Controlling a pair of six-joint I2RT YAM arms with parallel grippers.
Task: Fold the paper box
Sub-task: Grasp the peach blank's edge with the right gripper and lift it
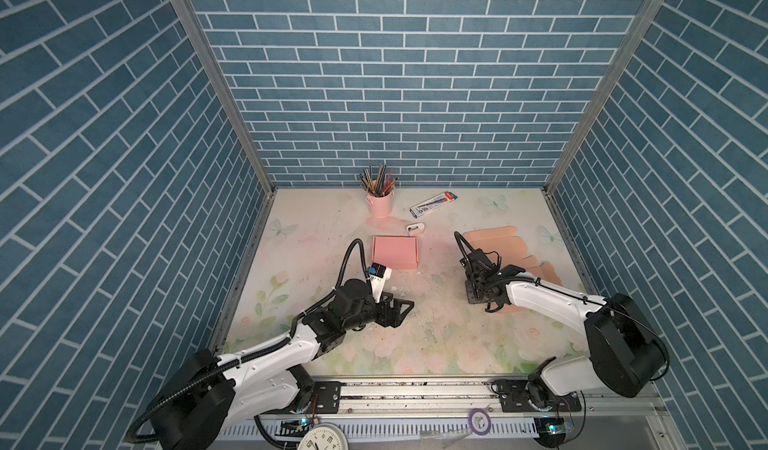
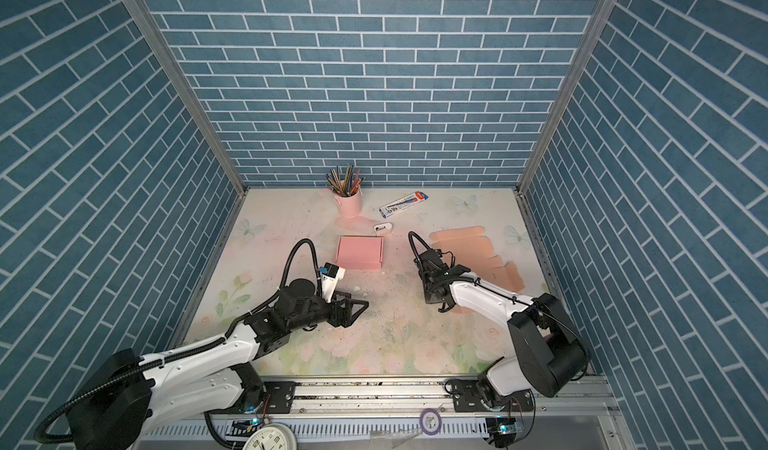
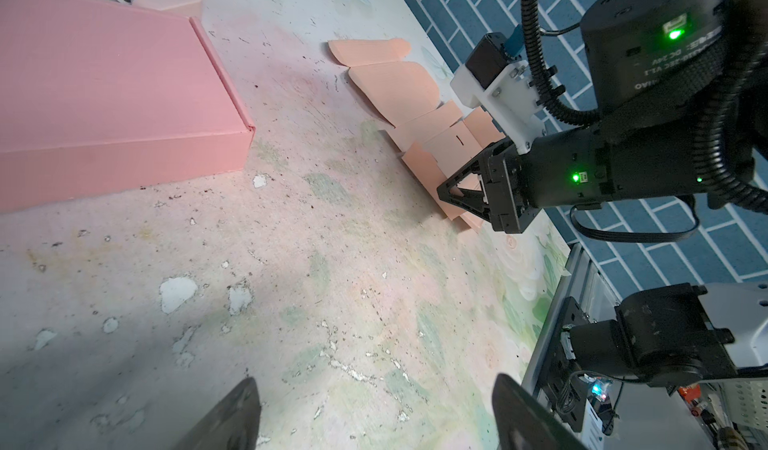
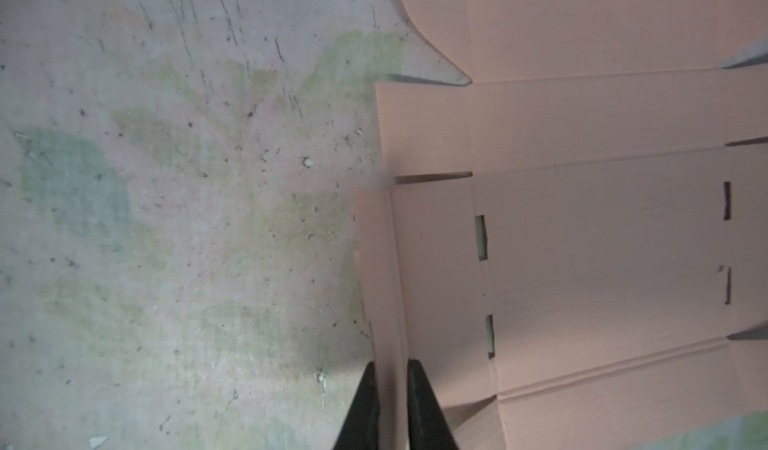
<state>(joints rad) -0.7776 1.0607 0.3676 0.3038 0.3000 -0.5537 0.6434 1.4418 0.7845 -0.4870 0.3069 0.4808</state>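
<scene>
The paper box [image 1: 498,242] [image 2: 459,240] is a flat, unfolded peach cardboard sheet with creases and slots, lying at the right of the table. My right gripper [image 1: 475,294] [image 2: 431,296] [image 4: 391,369] is at the sheet's near-left edge. It is shut on a narrow edge flap [image 4: 380,281], which stands up between the two black fingers. The right arm hides part of the sheet in both top views. My left gripper [image 1: 405,304] [image 2: 361,304] [image 3: 374,385] hangs open over bare table left of centre, holding nothing. The left wrist view shows the flat paper box [image 3: 395,82] with the right gripper [image 3: 446,194] on it.
A folded pink box [image 1: 395,252] [image 2: 360,252] [image 3: 104,94] sits closed at the table's centre. Behind it stand a pink cup of pencils [image 1: 380,202], a pencil carton [image 1: 433,203] and a small white device [image 1: 415,229]. A clock [image 1: 322,437] lies beyond the front rail.
</scene>
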